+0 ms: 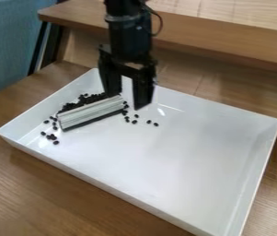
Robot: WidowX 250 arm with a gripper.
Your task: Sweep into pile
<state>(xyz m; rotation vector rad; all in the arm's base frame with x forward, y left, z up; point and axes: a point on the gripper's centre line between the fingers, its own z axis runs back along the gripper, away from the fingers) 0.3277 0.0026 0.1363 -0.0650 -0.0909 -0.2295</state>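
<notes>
Two fingers (pixel 143 92) of the black gripper (pixel 125 102) are spread wide apart, and nothing is clamped between them. The pale ribbed bar (pixel 91 112) is set in the left part of the white tray (pixel 189 156); whether it is touched by the left fingertip cannot be told. Dark beans (pixel 82 102) are heaped along its far side, with others scattered near its ends.

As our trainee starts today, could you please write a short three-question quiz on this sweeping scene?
1. True or false: every one of the dark pieces touches the ridged bar.
2. Fill in: the bar and the pieces lie inside a white ____.
3. How do the jaws of the gripper stand? A) closed together B) apart C) crossed

Key: 1 false; 2 tray; 3 B.
</notes>
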